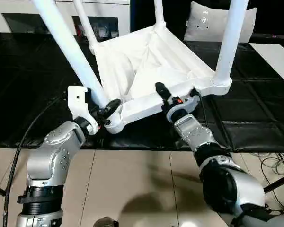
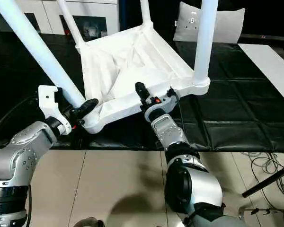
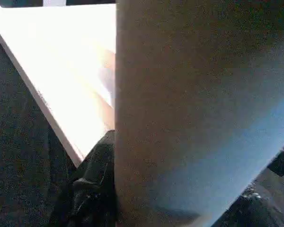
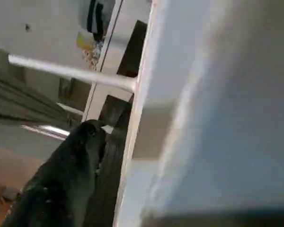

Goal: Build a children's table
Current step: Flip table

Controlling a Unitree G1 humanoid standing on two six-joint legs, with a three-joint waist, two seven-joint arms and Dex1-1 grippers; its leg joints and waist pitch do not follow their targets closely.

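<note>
Table: the white children's table lies upside down and tilted on the black mat, four legs pointing up.
Left gripper: clamped around the near-left leg just above its corner socket.
Right gripper: fingers straddle the table's near edge; grip cannot be told.
</note>
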